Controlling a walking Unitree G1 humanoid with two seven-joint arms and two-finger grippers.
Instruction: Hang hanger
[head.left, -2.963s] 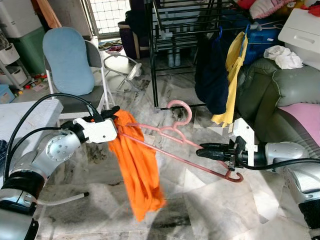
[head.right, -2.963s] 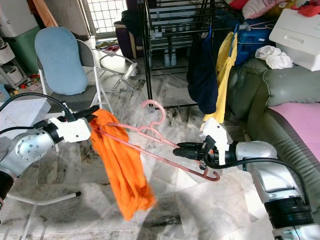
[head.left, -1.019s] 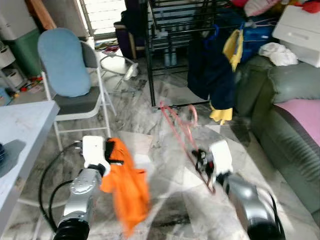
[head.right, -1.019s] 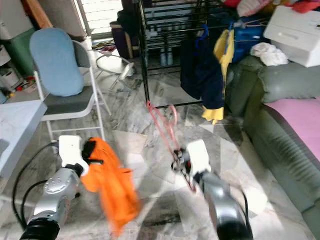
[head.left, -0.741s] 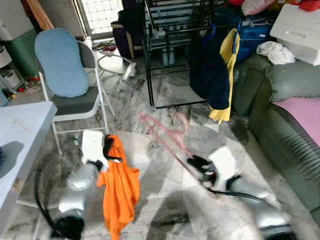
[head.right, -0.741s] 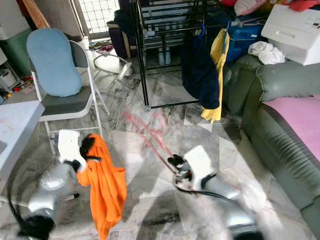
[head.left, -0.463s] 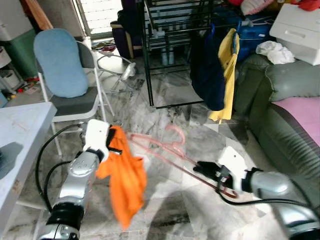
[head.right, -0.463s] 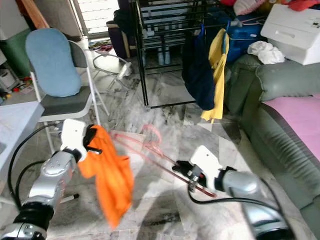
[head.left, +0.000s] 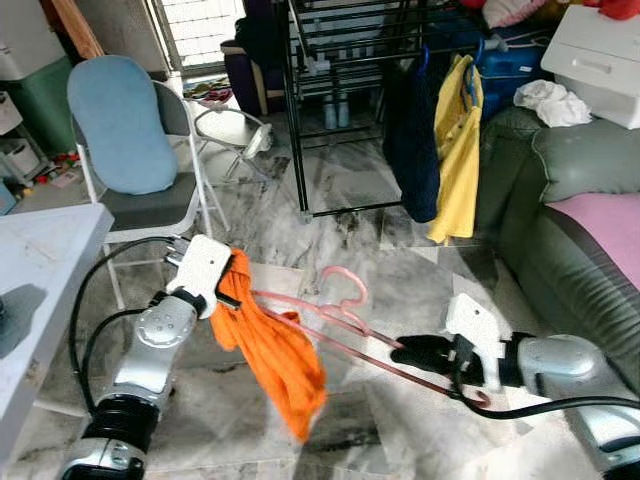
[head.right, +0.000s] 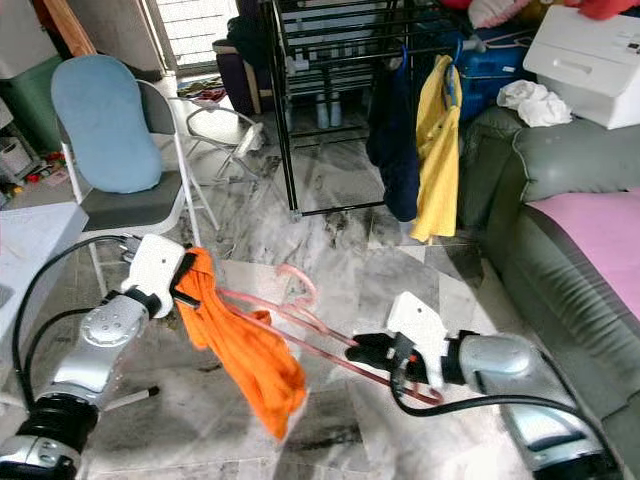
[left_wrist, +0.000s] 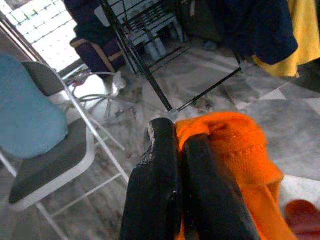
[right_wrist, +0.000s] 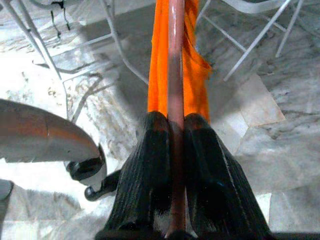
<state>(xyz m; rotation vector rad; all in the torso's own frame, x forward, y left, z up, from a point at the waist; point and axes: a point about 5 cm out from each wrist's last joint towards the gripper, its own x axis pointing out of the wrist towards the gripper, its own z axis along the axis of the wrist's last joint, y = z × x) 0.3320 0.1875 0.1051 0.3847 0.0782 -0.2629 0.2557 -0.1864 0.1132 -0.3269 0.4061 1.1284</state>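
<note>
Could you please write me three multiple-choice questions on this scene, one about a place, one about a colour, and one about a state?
1. Where does the yellow garment hang?
A. On the black drying rack
B. On the blue chair
C. On the grey sofa

2. What colour is the cloth that the left gripper holds?
A. Green
B. Orange
C. White

3. How do the right gripper's fingers stand?
A. Wide open above the floor
B. Shut on the pink hanger
C. Shut on the yellow garment

Answers:
1. A: the yellow garment hangs from the black drying rack, beside a dark blue garment.
2. B: the left gripper pinches an orange cloth that droops towards the floor.
3. B: in the right wrist view the fingers of the right gripper press on either side of the pink hanger bar.
</note>
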